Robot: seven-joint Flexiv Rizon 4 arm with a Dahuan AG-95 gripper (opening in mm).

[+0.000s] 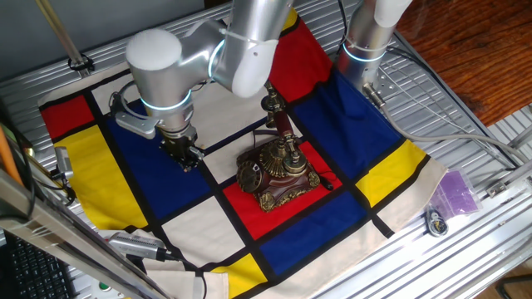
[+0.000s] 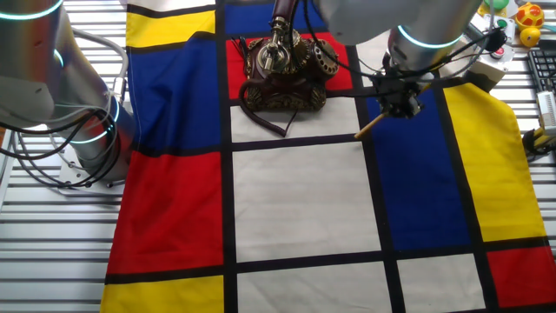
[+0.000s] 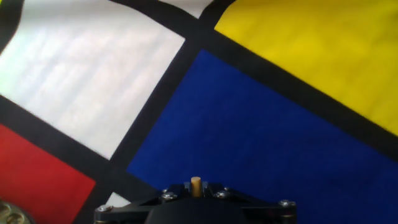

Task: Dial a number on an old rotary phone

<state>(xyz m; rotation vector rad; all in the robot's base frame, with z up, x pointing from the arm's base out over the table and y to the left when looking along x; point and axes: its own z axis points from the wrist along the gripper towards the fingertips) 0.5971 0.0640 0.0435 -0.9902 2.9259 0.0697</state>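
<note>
The old rotary phone (image 1: 274, 170) is dark bronze with a reddish body and stands on a red square of the checkered cloth; its dial (image 1: 252, 173) faces front left. The other fixed view shows the phone (image 2: 282, 65) at the top centre, its cord trailing onto the white square. My gripper (image 1: 188, 155) hovers over a blue square left of the phone, apart from it, and is shut on a thin wooden stick (image 2: 368, 128). In the hand view the stick's end (image 3: 195, 185) pokes out between the jaws of the gripper (image 3: 195, 190) above blue cloth.
A second arm's base (image 1: 366, 41) stands behind the phone on the metal table. A purple packet (image 1: 455, 193) and a small round object (image 1: 435, 221) lie off the cloth at the right. Colourful toys (image 2: 526, 17) and a keyboard (image 2: 544, 78) sit near the far edge.
</note>
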